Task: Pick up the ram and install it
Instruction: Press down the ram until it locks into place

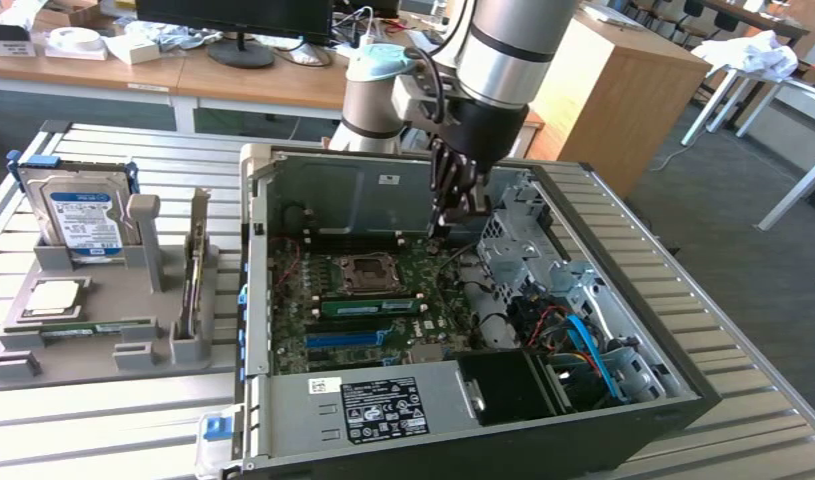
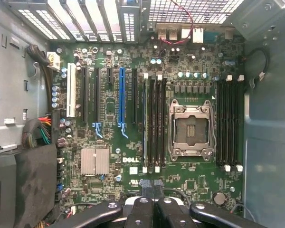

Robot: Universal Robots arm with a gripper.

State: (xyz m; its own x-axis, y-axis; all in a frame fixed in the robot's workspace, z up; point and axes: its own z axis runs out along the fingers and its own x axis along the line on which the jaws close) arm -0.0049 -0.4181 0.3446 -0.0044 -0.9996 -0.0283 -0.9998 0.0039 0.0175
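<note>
Exterior view first: the ram [image 1: 98, 327] is judged to be the thin green stick laid in the grey holder [image 1: 74, 365] on the table [image 1: 114, 425], at the exterior view's left. It is not touched by anything. The pincer [image 1: 458, 225] is hung well apart from it, inside the open computer case [image 1: 354, 190], high over the board [image 1: 330, 330] and at the far side of the empty socket [image 1: 370, 270]. In the wrist view the fingertips [image 2: 147, 184] are seen pressed together with nothing held between them. Another green stick [image 1: 367, 305] is seen standing in a slot just beside the socket, on its near side. So the pick-up step is judged not yet begun. As things stand, no grasp can be made: the pincer is closed and is far from the holder.
</note>
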